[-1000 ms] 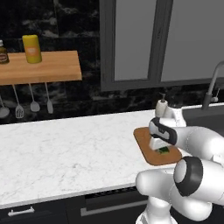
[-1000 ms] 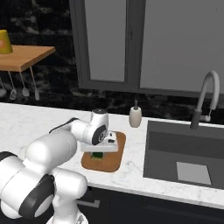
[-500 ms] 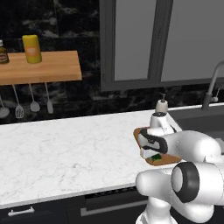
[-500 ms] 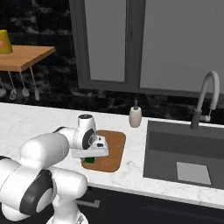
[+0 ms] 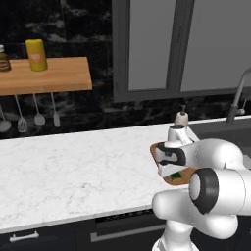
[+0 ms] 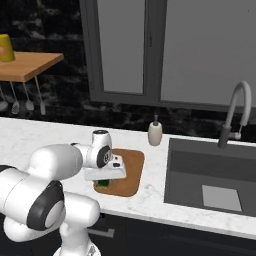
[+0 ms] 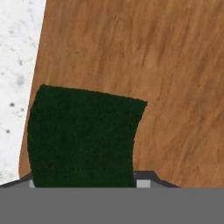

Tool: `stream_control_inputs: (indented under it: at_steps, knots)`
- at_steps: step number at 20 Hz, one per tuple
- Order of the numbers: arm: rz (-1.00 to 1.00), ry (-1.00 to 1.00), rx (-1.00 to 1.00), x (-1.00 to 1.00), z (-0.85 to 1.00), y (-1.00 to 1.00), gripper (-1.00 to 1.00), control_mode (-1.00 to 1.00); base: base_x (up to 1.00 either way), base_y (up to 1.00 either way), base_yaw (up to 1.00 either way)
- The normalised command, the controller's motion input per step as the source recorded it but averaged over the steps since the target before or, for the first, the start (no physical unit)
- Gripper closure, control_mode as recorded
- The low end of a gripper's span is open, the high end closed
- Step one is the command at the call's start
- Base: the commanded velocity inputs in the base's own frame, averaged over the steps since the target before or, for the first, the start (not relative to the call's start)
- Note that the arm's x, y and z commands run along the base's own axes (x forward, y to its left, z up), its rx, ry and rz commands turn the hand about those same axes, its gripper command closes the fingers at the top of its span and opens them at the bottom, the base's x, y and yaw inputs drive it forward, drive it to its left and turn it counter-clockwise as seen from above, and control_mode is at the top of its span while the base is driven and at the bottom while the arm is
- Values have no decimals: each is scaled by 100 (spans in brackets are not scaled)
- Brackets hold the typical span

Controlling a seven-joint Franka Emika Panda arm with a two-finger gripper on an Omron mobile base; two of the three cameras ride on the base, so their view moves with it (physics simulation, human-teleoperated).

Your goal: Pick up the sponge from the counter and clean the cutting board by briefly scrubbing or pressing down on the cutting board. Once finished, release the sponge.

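Observation:
The brown wooden cutting board [image 6: 131, 167] lies on the white marble counter [image 6: 30, 135] just left of the sink. My gripper [image 6: 104, 181] points down over the board's near left corner, shut on the dark green sponge [image 6: 102, 184], which rests on the wood. From the hand, the sponge [image 7: 83, 135] sits low between the finger tips, on the cutting board [image 7: 166, 65], close to its rounded edge, with the counter [image 7: 17, 52] beside it. From the left base, the sponge [image 5: 175, 175] peeks out under the hand, on the board [image 5: 186, 177].
A soap dispenser [image 6: 155, 133] stands behind the board. The sink [image 6: 215, 175] with its faucet [image 6: 235, 112] lies to the right. A wooden wall shelf [image 5: 49, 76] with a yellow container [image 5: 36, 55] hangs at the left, utensils [image 5: 38, 117] below it.
The hand has slid with the sponge across the board towards its near left corner, then nearly stopped there over the last half second.

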Motion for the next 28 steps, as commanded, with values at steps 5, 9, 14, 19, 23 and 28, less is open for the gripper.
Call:
stream_control_inputs:
  at_steps: [5,9,14,19,23,28]
  knots:
    - [0,6,0,-2,-34,-52,100,-100,0,0,0]
    - [0,1,0,-9,-12,-48,100,-100,0,0,0]
    - [0,-1,0,-33,-6,-63,100,-100,0,0,0]
    - [0,-2,-6,-37,-44,-29,100,-100,0,0,0]
    - [0,0,-1,0,-5,1,100,-100,0,0,0]
    - [0,0,0,0,0,-1,100,-100,0,0,0]
